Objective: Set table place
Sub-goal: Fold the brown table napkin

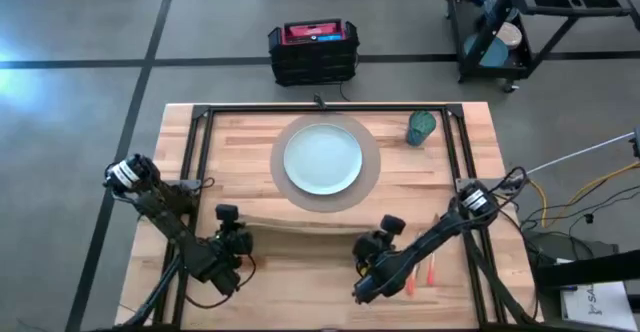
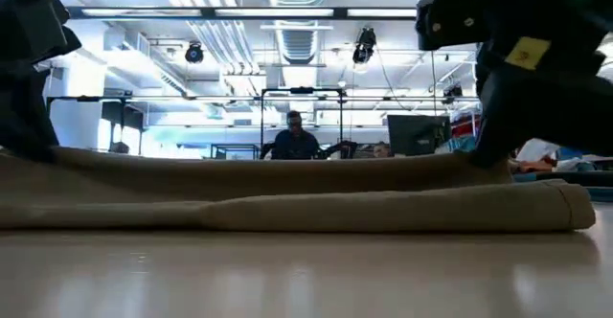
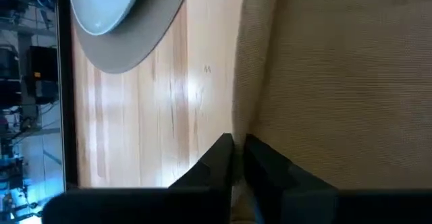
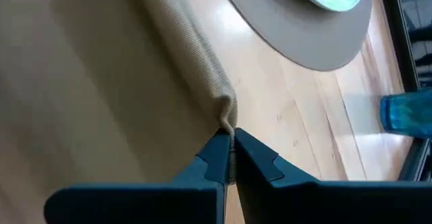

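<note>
Folded tan napkin [image 2: 287, 198] lies across the table [image 1: 330, 262] before the plate [image 1: 323, 159]; we pinch its ends, left tool [image 3: 236, 146] and right tool [image 4: 231, 143] each clamped on cloth.

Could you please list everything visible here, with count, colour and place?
table: one, light wood, black frame, under everything.
mat: one, round, tan, far centre of table.
plate: one, pale blue, on the mat.
cup: one, teal, right of the mat.
napkin: one, tan, stretched between both grippers, near side of mat.
cutlery: orange handles, near right; count unclear.
crate: one, black, floor beyond table.
cart: one, black, far right.
left gripper: pinching napkin's edge.
right gripper: pinching napkin's corner.
</note>
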